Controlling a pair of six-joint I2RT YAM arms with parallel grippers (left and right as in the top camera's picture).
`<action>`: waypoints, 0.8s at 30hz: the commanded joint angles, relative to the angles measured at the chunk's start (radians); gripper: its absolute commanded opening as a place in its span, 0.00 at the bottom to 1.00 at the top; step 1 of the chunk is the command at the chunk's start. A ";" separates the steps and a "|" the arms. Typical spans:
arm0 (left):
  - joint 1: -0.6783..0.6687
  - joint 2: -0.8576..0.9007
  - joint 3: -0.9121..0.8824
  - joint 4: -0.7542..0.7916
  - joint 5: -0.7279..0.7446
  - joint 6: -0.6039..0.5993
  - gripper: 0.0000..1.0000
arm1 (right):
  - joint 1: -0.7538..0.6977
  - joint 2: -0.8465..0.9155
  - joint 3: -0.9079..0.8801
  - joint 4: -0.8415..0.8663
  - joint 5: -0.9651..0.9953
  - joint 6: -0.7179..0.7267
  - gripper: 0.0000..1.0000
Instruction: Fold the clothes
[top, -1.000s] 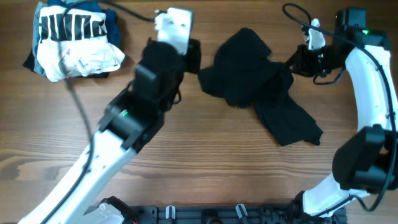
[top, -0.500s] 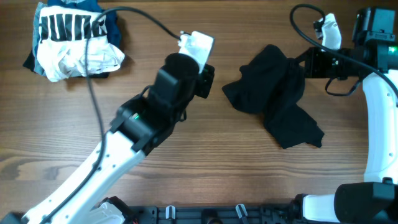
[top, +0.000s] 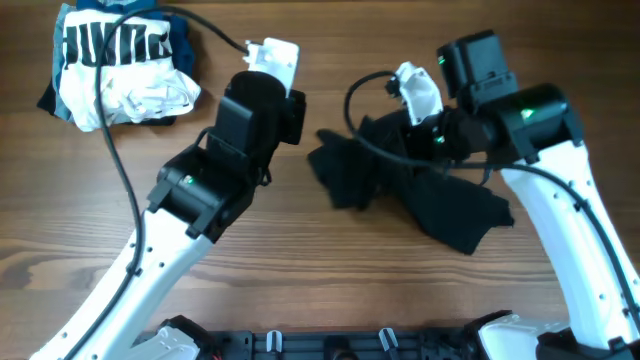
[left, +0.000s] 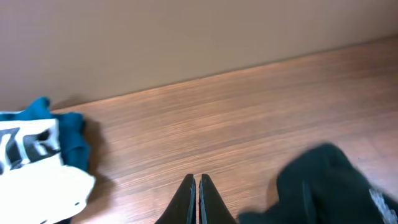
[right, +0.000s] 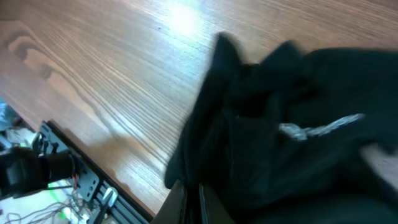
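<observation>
The black shirt (top: 452, 205) lies crumpled on the wooden table, right of centre. My right gripper (top: 437, 138) sits over its upper part and is shut on a fold of it. In the right wrist view the fingers (right: 189, 190) pinch the dark fabric (right: 298, 124), and a pale streak shows on the cloth. My left gripper (top: 288, 105) is shut and empty, just left of the shirt and apart from it. In the left wrist view its closed fingertips (left: 198, 182) hover above bare wood, with the shirt (left: 329, 183) at the lower right.
A bundle of white and blue garments with a black-and-white striped print (top: 118, 65) lies at the far left corner; it also shows in the left wrist view (left: 37, 168). A black rack (top: 330, 345) runs along the table's front edge. A wall stands behind the table.
My right arm has swung left and nearer, pulling the shirt toward the table's middle. My left gripper went right, then came back left, away from the shirt.
</observation>
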 joint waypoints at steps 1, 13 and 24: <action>0.032 -0.009 0.004 -0.013 -0.036 0.006 0.04 | -0.011 0.011 -0.007 0.108 0.195 0.095 0.04; 0.050 0.080 0.004 -0.014 -0.035 0.005 0.04 | -0.194 0.490 -0.007 0.576 0.187 0.055 0.79; -0.011 0.313 0.004 0.108 0.234 0.022 0.04 | -0.369 0.448 0.035 0.430 -0.059 0.033 1.00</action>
